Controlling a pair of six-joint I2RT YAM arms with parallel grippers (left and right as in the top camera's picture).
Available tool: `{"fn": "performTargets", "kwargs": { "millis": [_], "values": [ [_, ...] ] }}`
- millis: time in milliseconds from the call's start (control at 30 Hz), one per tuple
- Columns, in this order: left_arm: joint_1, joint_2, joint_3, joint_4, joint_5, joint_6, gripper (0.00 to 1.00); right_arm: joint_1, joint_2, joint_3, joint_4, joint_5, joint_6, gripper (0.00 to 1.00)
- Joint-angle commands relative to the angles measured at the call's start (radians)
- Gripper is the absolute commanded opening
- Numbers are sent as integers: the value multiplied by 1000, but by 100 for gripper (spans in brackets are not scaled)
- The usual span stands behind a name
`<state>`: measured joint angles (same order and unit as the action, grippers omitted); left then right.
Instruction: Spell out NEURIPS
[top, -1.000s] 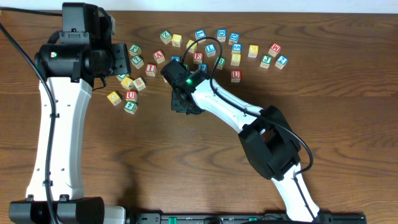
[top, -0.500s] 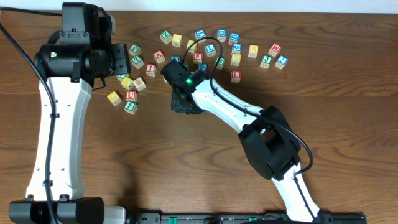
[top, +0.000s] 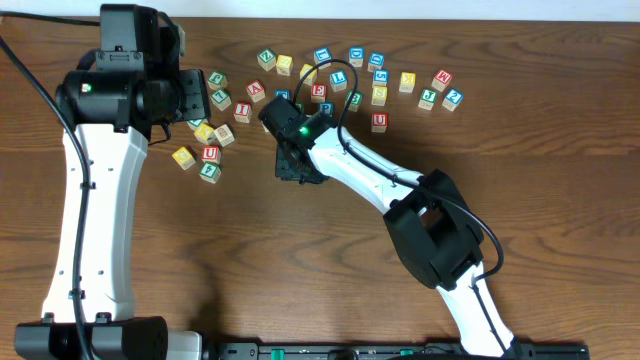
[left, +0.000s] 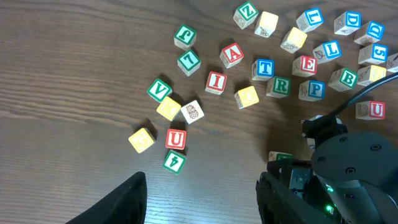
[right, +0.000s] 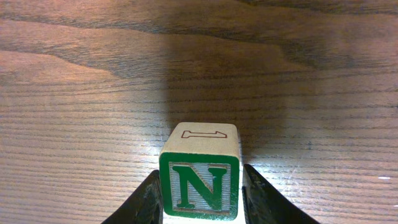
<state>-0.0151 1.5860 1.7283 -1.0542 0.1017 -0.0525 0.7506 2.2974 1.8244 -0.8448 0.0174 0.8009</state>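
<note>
Cube N (right: 200, 186) on wood table (right: 93, 93), right jaws flanking it, grip unclear, left jaws standing apart

A robotics lab bench. The left arm (top: 98, 210) and right arm (top: 365, 175), both white and black, are mounted on a black rail (top: 400, 350) at the edge of a bare wood-grain table (top: 560, 150). Lettered toy cubes (top: 380, 121) lie scattered as test pieces. There are no household furnishings.

The table (top: 560, 200) is seen from straight above, far off. The scattered cubes (left: 232, 55) are shared with the nearer, downward left wrist view; the N cube (right: 199, 180) is framed close and low from the right wrist.
</note>
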Motion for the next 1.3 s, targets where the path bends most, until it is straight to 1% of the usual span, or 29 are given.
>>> {"fn": "performTargets", "kwargs": {
  "millis": [0,167,367,467,567,767,833,1000,1067,1167,1200,1267],
  "values": [
    [-1,-3,5,-4,-9,-5,56,2,16,11,-3,3,6,36],
    [-1,-3,5,-4,-9,-5,56,-9,16,23,-27,2,2,36],
    [-1,-3,5,-3,-9,-5,56,-26,16,89,-92,-2,-67,40],
    [-1,-3,5,-4,-9,-5,56,-27,16,142,-146,-33,-130,42],
    [-1,-3,5,-4,-9,-5,56,-32,16,203,-225,-35,-153,44],
    [-1,-3,5,-4,-9,-5,56,-48,16,268,-283,-36,-175,45],
    [-1,-3,5,-4,-9,-5,56,-59,16,290,-307,-39,-188,43],
    [-1,-3,5,-4,-9,-5,56,-81,16,299,-311,-55,-288,37],
    [-1,-3,5,-4,-9,-5,56,-80,21,295,-299,-57,-349,36],
    [-1,-3,5,-4,-9,-5,56,-69,33,285,-276,-101,-439,38],
    [-1,-3,5,-4,-9,-5,56,-63,42,284,-273,-105,-447,38],
    [-1,-3,5,-4,-9,-5,56,-56,56,279,-272,-104,-451,43]
  ]
}}
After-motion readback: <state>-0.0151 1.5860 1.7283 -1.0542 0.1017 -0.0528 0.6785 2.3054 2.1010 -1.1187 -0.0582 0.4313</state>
